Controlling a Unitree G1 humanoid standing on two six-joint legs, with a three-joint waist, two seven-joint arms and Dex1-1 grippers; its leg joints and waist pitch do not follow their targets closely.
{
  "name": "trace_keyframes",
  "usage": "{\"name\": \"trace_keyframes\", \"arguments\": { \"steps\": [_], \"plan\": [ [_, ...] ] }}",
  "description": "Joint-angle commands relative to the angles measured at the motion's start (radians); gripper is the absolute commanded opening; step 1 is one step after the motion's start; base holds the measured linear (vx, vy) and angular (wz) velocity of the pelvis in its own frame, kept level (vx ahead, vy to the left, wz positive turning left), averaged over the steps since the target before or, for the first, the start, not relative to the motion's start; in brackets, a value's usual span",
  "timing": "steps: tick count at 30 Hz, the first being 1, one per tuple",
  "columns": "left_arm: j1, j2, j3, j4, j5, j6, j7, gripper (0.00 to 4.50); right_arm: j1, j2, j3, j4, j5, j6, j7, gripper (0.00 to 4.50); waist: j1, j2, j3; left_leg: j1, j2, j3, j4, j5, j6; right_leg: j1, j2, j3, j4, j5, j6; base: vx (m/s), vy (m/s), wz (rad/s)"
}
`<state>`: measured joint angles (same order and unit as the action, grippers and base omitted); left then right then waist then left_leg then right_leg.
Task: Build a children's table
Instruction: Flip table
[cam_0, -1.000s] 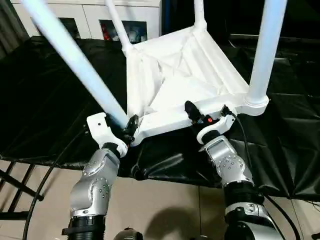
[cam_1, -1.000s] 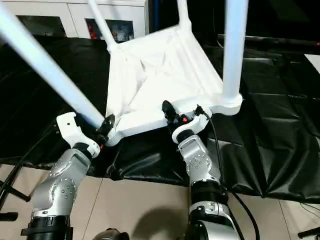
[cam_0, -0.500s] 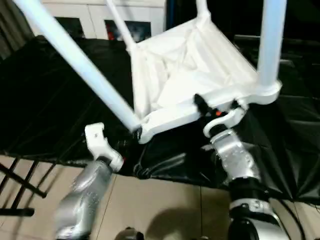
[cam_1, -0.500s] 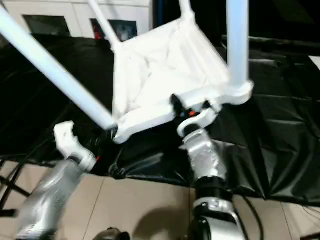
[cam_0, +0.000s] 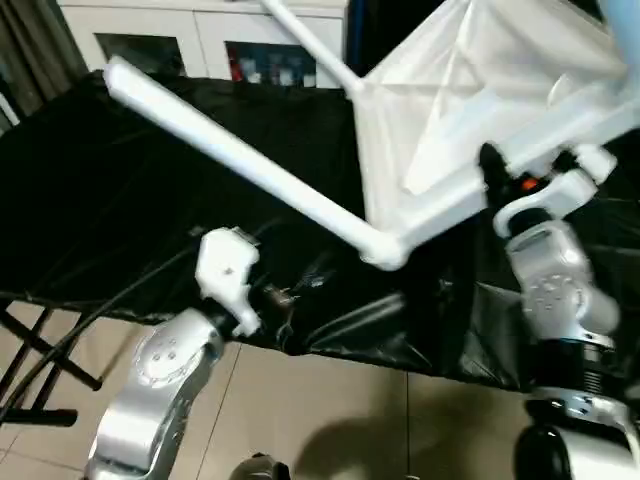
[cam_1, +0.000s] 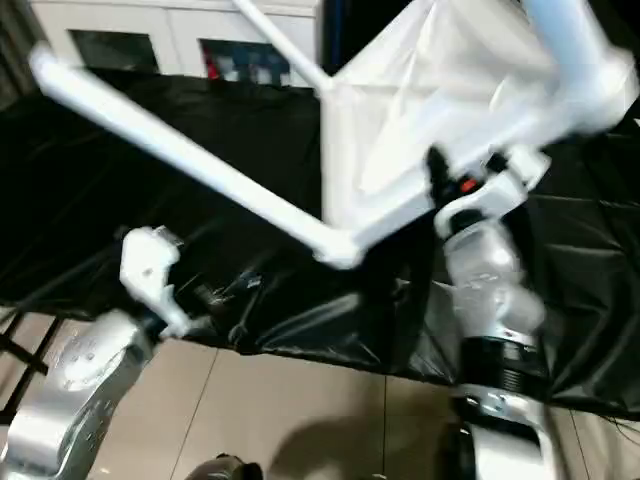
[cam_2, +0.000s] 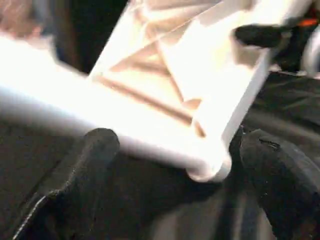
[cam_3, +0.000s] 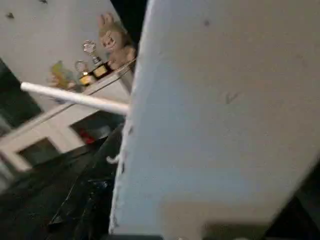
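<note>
The children's table, a white tabletop (cam_0: 450, 90) with its ribbed underside facing me, is tilted up off the black cloth. One long leg (cam_0: 230, 150) slants up-left from the near corner socket (cam_0: 385, 250). A second leg (cam_0: 300, 40) rises behind it, and a third (cam_1: 570, 40) at the top right. My right gripper (cam_0: 520, 175) is shut on the tabletop's near rim. My left gripper (cam_0: 285, 293) hangs near the cloth's edge, apart from the corner. In the left wrist view its fingers (cam_2: 85, 170) stand wide open, with the socket (cam_2: 210, 167) beyond them.
Black cloth (cam_0: 120, 200) covers the low work surface, and its front edge drops to tiled floor (cam_0: 330, 400). A white cabinet (cam_0: 200, 30) stands behind. Black stand legs (cam_0: 40, 370) cross the floor at the near left.
My left gripper has let go of the leg's base, opened wide and moved up and away from it. The right gripper has raised the tabletop's rim up and to the right, tilting the table.
</note>
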<state>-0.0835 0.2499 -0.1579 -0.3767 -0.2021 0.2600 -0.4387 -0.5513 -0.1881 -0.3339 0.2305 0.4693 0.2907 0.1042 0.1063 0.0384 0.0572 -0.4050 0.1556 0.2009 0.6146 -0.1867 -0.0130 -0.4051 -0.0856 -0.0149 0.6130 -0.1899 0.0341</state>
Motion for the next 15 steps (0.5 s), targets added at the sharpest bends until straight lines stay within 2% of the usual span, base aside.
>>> {"name": "trace_keyframes", "arguments": {
  "steps": [1,4,6,10,12,15],
  "plan": [
    [-0.037,0.020,-0.013,-0.040,0.032,-0.007,-0.016,4.50,0.002,-0.048,0.060,-0.086,-0.114,0.007,-0.005,2.06,-0.008,-0.018,-0.076,0.031,0.055,-0.027,-0.076,-0.112,-0.009,0.032,-0.040,0.022,-0.057,-0.102,-0.137,0.000,0.000,0.00],
    [-0.096,0.039,-0.021,-0.052,0.071,-0.021,-0.013,4.50,-0.001,-0.064,0.077,-0.128,-0.129,0.049,-0.051,2.06,-0.014,-0.019,-0.073,0.031,0.054,-0.027,-0.076,-0.130,-0.012,0.033,-0.040,0.023,-0.061,-0.140,-0.140,0.000,0.000,0.00],
    [-0.160,0.058,-0.025,-0.054,0.122,-0.038,-0.004,4.50,-0.005,-0.097,0.117,-0.151,-0.192,0.080,-0.082,2.04,-0.021,-0.022,-0.073,0.031,0.054,-0.028,-0.075,-0.127,-0.011,0.033,-0.039,0.022,-0.063,-0.148,-0.138,0.000,0.000,0.00],
    [-0.199,0.081,-0.035,-0.051,0.174,-0.053,0.000,4.50,-0.010,-0.110,0.144,-0.174,-0.226,0.106,-0.095,2.01,-0.021,-0.021,-0.074,0.033,0.053,-0.028,-0.074,-0.137,-0.016,0.031,-0.040,0.023,-0.062,-0.157,-0.140,0.000,0.000,0.00],
    [-0.288,0.123,-0.041,-0.019,0.271,-0.114,0.015,4.50,-0.017,-0.128,0.206,-0.215,-0.303,0.142,-0.120,2.01,-0.019,-0.021,-0.074,0.035,0.054,-0.029,-0.075,-0.139,-0.019,0.030,-0.038,0.022,-0.064,-0.164,-0.135,0.000,0.000,0.00],
    [-0.362,0.153,-0.037,0.013,0.337,-0.171,0.034,4.50,-0.019,-0.108,0.228,-0.225,-0.323,0.165,-0.150,1.98,-0.020,-0.023,-0.075,0.035,0.053,-0.029,-0.075,-0.138,-0.031,0.030,-0.039,0.023,-0.058,-0.138,-0.139,0.000,0.000,0.00]
  ]
}}
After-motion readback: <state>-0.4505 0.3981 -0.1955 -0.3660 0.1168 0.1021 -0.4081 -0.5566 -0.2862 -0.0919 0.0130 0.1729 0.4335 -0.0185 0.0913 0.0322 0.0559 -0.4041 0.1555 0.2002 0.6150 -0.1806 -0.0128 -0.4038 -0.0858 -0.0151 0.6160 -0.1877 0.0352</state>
